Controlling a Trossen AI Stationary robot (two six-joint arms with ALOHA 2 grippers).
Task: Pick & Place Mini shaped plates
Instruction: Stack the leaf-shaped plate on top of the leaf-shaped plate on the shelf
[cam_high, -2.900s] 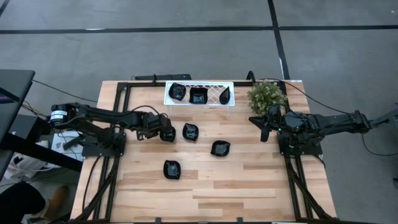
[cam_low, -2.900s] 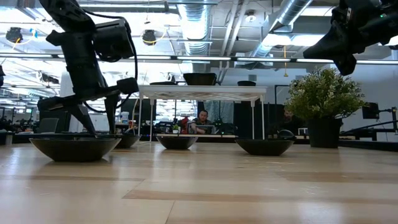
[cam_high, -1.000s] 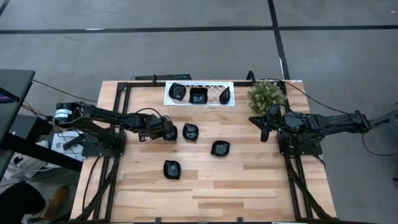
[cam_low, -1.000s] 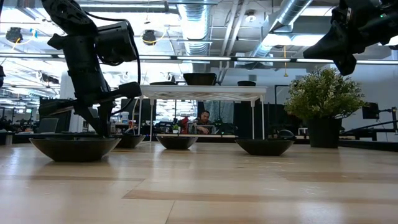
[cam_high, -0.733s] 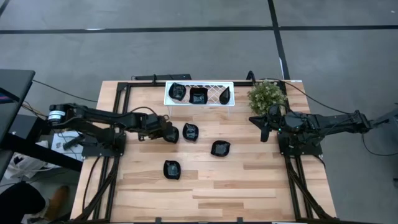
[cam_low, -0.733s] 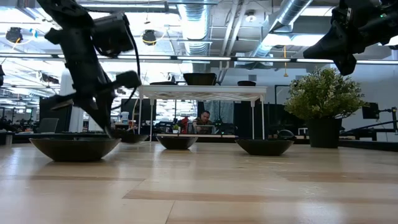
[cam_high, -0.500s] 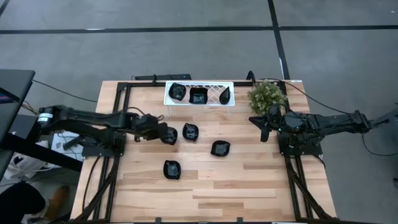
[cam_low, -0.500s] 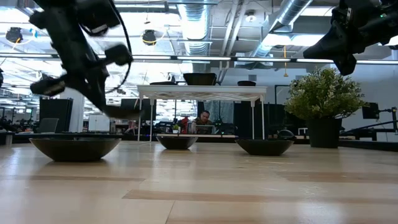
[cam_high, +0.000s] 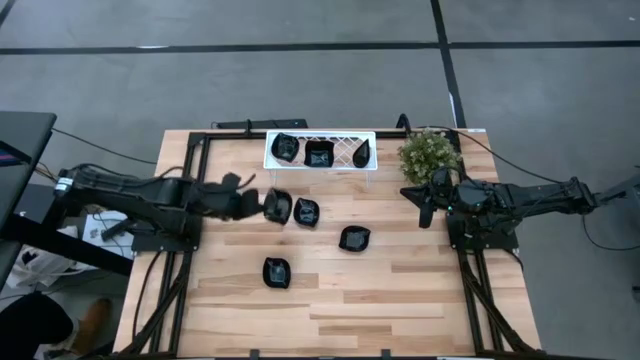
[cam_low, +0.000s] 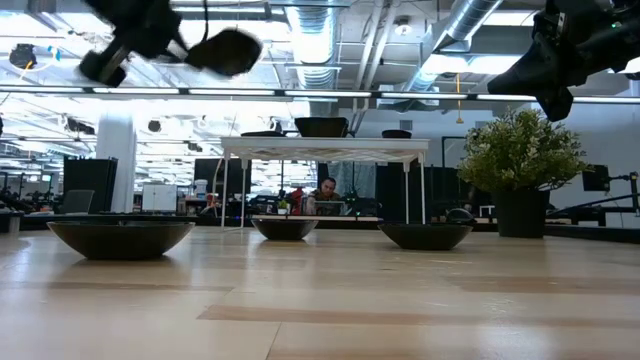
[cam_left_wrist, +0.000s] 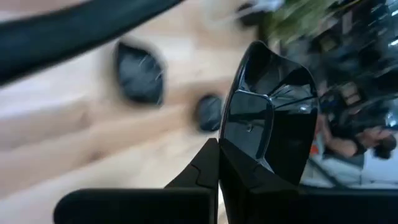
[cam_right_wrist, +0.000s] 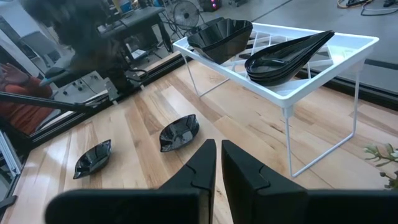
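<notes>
The mini shaped plates are glossy black dishes. One plate hangs in the air with my left gripper shut on it; the low view shows this plate high above the table. Three more plates rest on their bases on the wood. The white lattice tray at the far edge holds three stacks of plates. My right gripper waits shut beside the plant, holding nothing. My left gripper pinches the plate's rim between its two fingers. The fingers come from the table's left, slanting downward. The plate is lifted clear and stands tilted on edge beyond the fingertips, its hollow side facing back toward the wrist.
A green potted plant stands at the far right next to the tray. The tray stands on thin wire legs. Black frame rails run along the table's left and right sides. Bare wood lies toward the near edge.
My left gripper has risen from the table with the plate and tipped from pointing steeply down to a shallower slant. The plate has been lifted clear of the wood and now sits high above the other plates, turned on edge.
</notes>
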